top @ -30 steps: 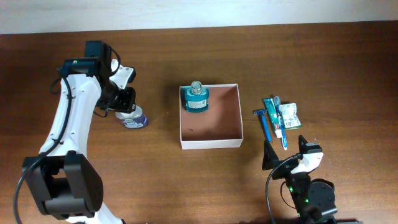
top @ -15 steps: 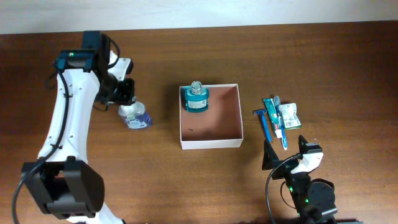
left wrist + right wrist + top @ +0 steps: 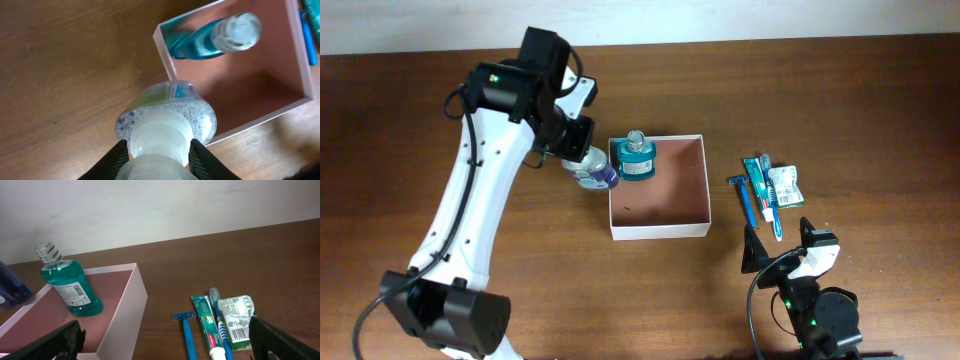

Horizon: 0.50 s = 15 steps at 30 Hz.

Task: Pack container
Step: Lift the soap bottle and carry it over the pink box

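On the toothpaste (image 3: 206, 325), a red patch with white letters is seen near the cap; it looks like Colgate but is too small to be read surely. A white label with a barcode is carried by the green packet (image 3: 236, 322), and a white label of fine print by the teal bottle (image 3: 69, 291); neither can be read.

The container (image 3: 660, 208) is set in the middle of the desk (image 3: 840, 100), open side up. It is square, so no long axis is shown, and its walls run in line with the desk's edges. The teal bottle stands in its far left corner, cap tilted slightly.

The left pincer (image 3: 159, 150) is clenched on the neck of a clear bottle (image 3: 592, 170), which is held just left of the container's left wall, near the far corner. Whether it touches the wall cannot be told.

A razor (image 3: 744, 198), the toothpaste, a toothbrush (image 3: 770, 205) and the packet lie side by side to the right of the container, long axes running near to far.

The right pincer (image 3: 778, 240) is spread wide at the near right, with nothing in it.
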{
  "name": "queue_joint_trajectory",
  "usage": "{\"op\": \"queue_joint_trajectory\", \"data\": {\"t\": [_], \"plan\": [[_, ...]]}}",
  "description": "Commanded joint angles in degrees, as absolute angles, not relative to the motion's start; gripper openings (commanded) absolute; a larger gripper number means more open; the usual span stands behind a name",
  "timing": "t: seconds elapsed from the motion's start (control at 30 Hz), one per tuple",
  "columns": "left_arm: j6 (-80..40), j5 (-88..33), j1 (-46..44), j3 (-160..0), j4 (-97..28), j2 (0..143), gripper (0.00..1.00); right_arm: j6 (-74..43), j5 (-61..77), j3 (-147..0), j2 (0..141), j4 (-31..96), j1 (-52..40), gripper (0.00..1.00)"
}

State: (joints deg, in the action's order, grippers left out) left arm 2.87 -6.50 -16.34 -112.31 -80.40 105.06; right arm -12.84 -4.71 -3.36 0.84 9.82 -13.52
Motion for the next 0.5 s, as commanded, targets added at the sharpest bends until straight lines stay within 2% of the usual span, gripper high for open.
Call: {"op": "queue_joint_trajectory", "data": {"t": [0.0,0.47], "plan": [[0.27,-4.73,-17.37,-114.72,-80.44,99.83,0.39,-12.25,-5.19,-2.81,0.36,9.80,-13.10,0.98],[-3.68,-4.69,-25.80,-114.69,-74.63,98.41,0.40,-12.27,-5.19,-2.81,0.36,9.82,-13.10,0.99]]}}
